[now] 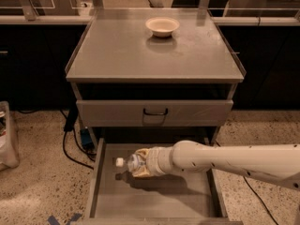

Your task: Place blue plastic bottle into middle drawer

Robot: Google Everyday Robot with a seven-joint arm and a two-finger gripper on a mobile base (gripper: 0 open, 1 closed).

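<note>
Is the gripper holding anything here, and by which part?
Yes: the gripper holds the blue plastic bottle by its body, with the cap end sticking out sideways, above the open middle drawer.

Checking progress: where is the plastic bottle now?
The small clear plastic bottle lies sideways in the end effector, over the open grey metal drawer, left side.

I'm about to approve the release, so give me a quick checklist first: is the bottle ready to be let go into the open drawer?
1. The middle drawer is pulled out: ok.
2. The gripper is over the drawer, jaws shut on the blue plastic bottle: ok.
3. Bottle inside the drawer's walls: ok.
4. Drawer floor beneath it bare: ok.
5. Bottle touching the floor: cannot tell.
</note>
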